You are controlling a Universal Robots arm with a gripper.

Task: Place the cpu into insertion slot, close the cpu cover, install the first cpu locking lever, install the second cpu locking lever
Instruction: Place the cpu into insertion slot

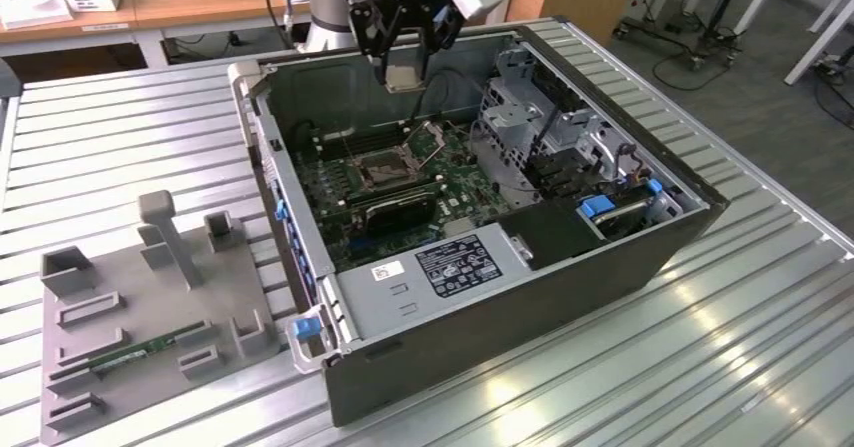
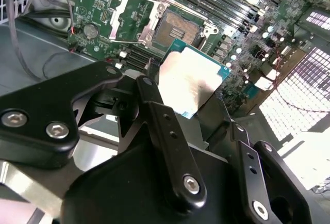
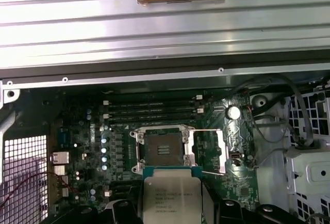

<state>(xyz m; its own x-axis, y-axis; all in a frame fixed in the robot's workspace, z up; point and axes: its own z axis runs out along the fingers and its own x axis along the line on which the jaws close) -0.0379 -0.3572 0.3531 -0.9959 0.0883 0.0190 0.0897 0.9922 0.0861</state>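
My gripper (image 1: 404,72) hangs over the open computer case (image 1: 627,257), shut on the cpu (image 1: 404,80). In both wrist views the cpu (image 2: 191,79) (image 3: 172,195) is a flat silver square on a green edge, pinched between the black fingers (image 2: 160,126). It hovers above the motherboard, a short way off the insertion slot (image 3: 162,149) (image 2: 178,28) (image 1: 380,170). The slot lies bare, with dark contacts inside a silver rim. The cpu cover (image 3: 209,149) (image 2: 131,17) (image 1: 434,137) is swung open to one side of the slot.
A grey perforated drive cage (image 1: 521,127) rises on the exterior view's right of the socket, and a power supply (image 1: 441,267) sits at the case's near end. Memory slots (image 3: 149,110) run beside the socket. A grey fixture tray (image 1: 134,307) rests on the slatted table (image 1: 747,357).
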